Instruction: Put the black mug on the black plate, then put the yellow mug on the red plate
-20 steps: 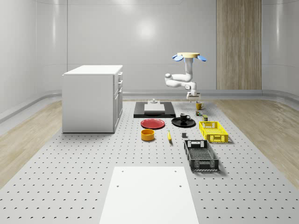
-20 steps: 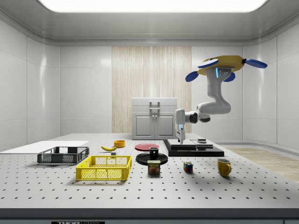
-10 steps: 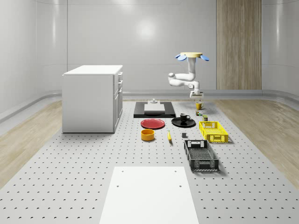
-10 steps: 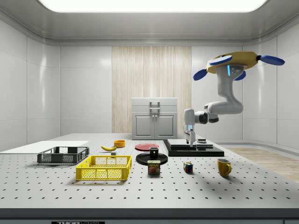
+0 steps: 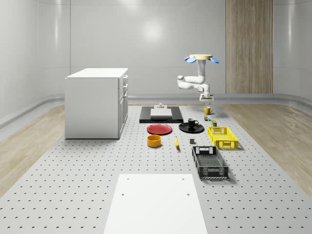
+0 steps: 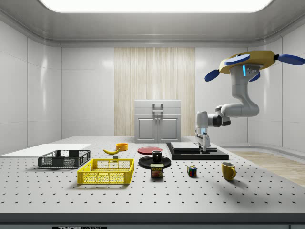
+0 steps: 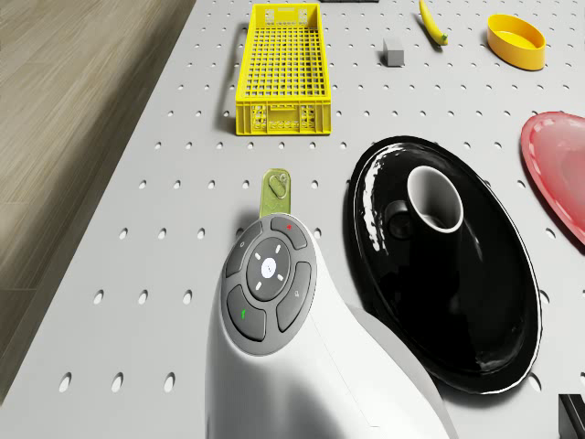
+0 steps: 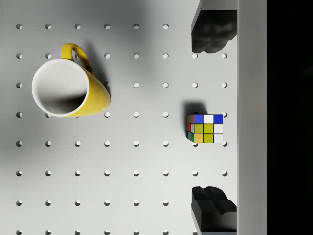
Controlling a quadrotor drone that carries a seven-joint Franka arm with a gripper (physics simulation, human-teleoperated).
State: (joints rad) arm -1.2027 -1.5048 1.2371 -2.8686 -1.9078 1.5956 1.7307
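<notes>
the glossy yellow ceramic mug (image 8: 68, 88) stands upright near the perforated table's (image 6: 157, 193) far edge, rigid and likely slippery, best pinched across its rim, beneath the hovering drone's (image 6: 250, 62) spread, empty gripper (image 8: 213, 117).

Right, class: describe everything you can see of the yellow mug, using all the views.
The yellow mug is glossy yellow outside and white inside, with one loop handle. It is empty and stands upright on the perforated table, apart from the Rubik's cube nearby. Nothing grips it; the open gripper hangs above the table, short of it. It is not on the red plate.
</notes>
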